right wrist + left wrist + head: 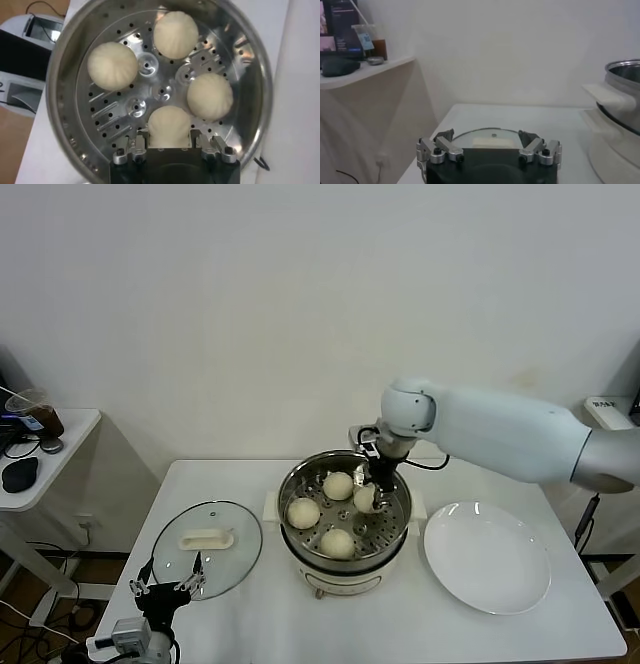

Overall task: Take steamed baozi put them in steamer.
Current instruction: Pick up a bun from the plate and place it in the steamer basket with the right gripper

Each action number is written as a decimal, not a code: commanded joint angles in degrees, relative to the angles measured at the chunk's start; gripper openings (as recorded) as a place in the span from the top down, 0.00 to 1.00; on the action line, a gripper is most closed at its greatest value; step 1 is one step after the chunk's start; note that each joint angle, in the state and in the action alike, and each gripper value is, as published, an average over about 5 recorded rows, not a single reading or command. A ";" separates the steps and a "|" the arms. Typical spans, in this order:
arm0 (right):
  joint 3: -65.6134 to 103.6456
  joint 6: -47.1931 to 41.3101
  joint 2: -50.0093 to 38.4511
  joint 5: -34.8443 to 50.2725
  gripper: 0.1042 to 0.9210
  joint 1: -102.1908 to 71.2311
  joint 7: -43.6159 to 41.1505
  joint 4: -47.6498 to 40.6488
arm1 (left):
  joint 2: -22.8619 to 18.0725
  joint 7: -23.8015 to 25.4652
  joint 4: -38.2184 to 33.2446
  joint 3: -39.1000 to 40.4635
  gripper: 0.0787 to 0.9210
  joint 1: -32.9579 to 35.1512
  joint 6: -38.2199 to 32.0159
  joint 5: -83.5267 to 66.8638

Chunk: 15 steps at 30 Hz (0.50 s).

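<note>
The right pincer [170,146] reaches down into the steamer [290,484] on the table [240,604], clenched on the fourth of the steamed baozi [169,126], which sits low over the perforated tray [107,114]; three others already rest there, one just beside it. A lift before the jaws spread would likely carry the soft bun back out, and a sideways drift could press it into its neighbour [209,96]. The left pincer [489,149] waits released near the glass lid [207,536]; the white plate [487,556] lies bare.
</note>
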 commanded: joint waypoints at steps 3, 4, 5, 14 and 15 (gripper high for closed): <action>-0.75 -0.13 0.42 -2.87 0.51 -2.25 1.09 0.07 | 0.05 0.00 0.34 -0.02 0.12 0.03 -0.05 -0.02; -0.61 -0.13 0.36 -2.85 0.51 -2.27 1.34 0.07 | 0.04 0.00 0.31 -0.02 0.12 0.01 -0.05 -0.03; -0.42 -0.18 0.31 -2.79 0.50 -2.27 1.59 0.05 | 0.02 0.01 0.26 -0.01 0.12 0.00 -0.05 -0.03; 8.12 0.55 -2.97 -2.82 0.24 -1.59 0.12 -0.19 | -0.18 0.13 -0.66 -0.40 0.12 0.43 0.02 0.22; 10.55 0.74 -3.72 -2.78 0.20 -1.84 -0.33 -0.34 | -0.23 0.17 -0.82 -0.57 0.12 0.52 0.07 0.26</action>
